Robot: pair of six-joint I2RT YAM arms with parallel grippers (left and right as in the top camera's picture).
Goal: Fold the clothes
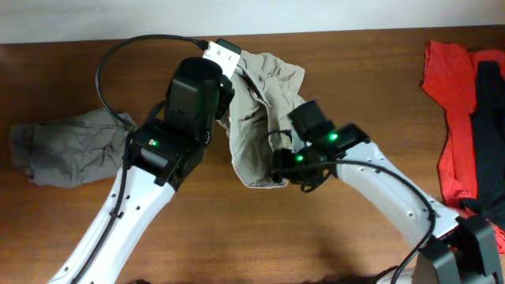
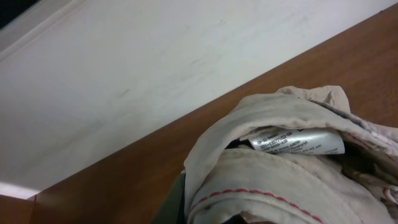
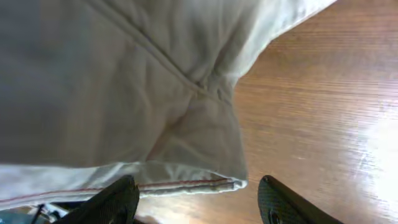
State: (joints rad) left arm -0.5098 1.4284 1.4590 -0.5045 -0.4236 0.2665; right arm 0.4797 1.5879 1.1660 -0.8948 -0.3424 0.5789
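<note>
The light beige shorts [image 1: 256,126] hang bunched over the table's middle. My left gripper [image 1: 230,77] is at their upper end, shut on the fabric there. In the left wrist view the waistband with red stitching [image 2: 280,186] and a white label [image 2: 297,142] fill the lower right and hide the fingers. My right gripper [image 1: 278,169] is at the shorts' near hem. In the right wrist view it [image 3: 202,200] is partly open, with the stitched hem [image 3: 180,177] between its two fingers, just above the wood.
A gray garment [image 1: 67,146] lies crumpled at the left of the brown wooden table [image 1: 363,87]. A red garment [image 1: 447,118] with a black one [image 1: 489,126] over it lies at the right edge. A white wall [image 2: 124,68] runs behind the table.
</note>
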